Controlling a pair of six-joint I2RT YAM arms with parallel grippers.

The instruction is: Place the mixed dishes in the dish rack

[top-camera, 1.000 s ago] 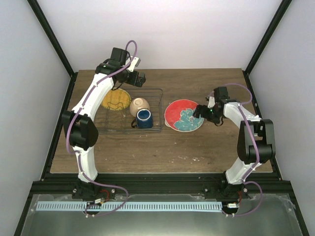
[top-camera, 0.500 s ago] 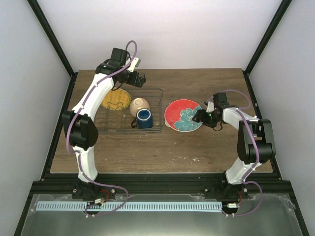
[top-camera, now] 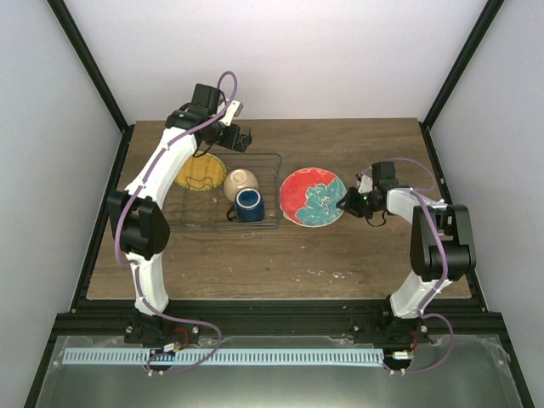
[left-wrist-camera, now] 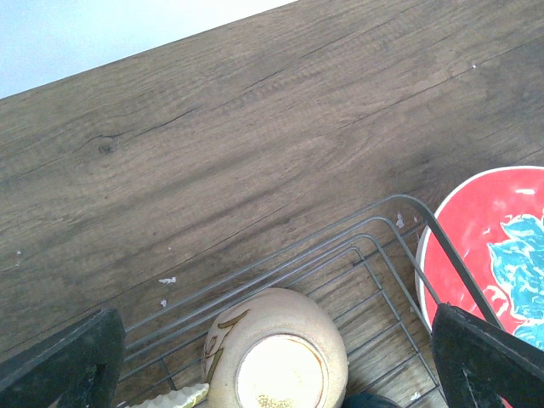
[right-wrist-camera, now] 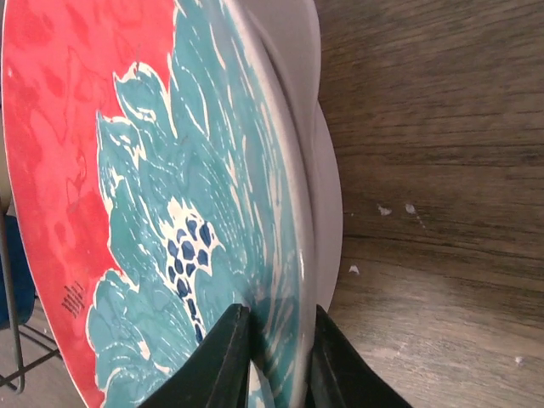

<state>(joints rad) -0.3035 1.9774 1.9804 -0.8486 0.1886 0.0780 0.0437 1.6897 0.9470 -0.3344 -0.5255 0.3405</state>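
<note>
My right gripper (top-camera: 347, 204) (right-wrist-camera: 279, 361) is shut on the right rim of the red plate with the teal flower (top-camera: 311, 197) (right-wrist-camera: 127, 195). One finger is on the plate's face and one is behind it. A translucent pale plate (right-wrist-camera: 328, 200) lies right under the red one. The wire dish rack (top-camera: 277, 191) (left-wrist-camera: 374, 246) holds the cream bowl (top-camera: 240, 180) (left-wrist-camera: 276, 353) upside down, the dark blue mug (top-camera: 248, 205) and the yellow-orange plate (top-camera: 199, 172). My left gripper (top-camera: 236, 136) (left-wrist-camera: 274, 319) hangs open above the rack's far edge, over the bowl.
The red plate sits just right of the rack's right wall, almost touching it. Dark frame posts (top-camera: 446, 85) rise at the table's back corners. Bare wood (top-camera: 280, 263) lies between the dishes and the arm bases.
The right gripper's jaws have shut on the red plate's right rim, and the plate has shifted slightly left, toward the rack. The left arm has not moved.
</note>
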